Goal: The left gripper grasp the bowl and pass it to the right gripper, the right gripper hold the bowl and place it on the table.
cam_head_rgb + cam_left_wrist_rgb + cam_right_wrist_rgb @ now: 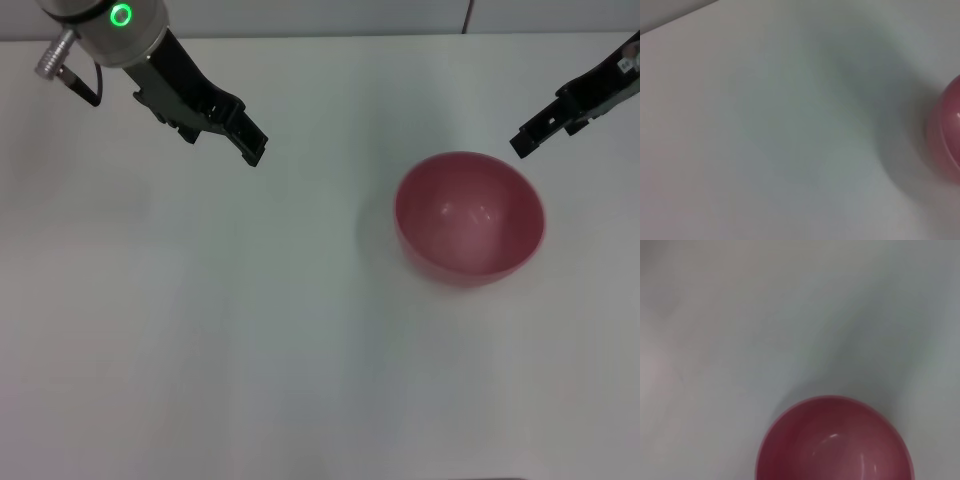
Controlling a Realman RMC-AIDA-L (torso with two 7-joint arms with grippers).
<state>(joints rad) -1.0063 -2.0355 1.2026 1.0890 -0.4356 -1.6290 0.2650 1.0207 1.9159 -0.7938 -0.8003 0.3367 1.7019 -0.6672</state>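
The pink-red bowl (468,218) stands upright and empty on the white table (250,330), right of centre. My left gripper (252,148) hangs above the table at the far left, well apart from the bowl, with nothing in it. My right gripper (522,142) is just beyond the bowl's far right rim, close to it but not touching, and holds nothing. The left wrist view catches only the bowl's side (947,132) at the picture's edge. The right wrist view looks down into the bowl (835,440).
The table's far edge (320,36) runs along the back, with a grey wall behind it. Bare white surface lies around the bowl on all sides.
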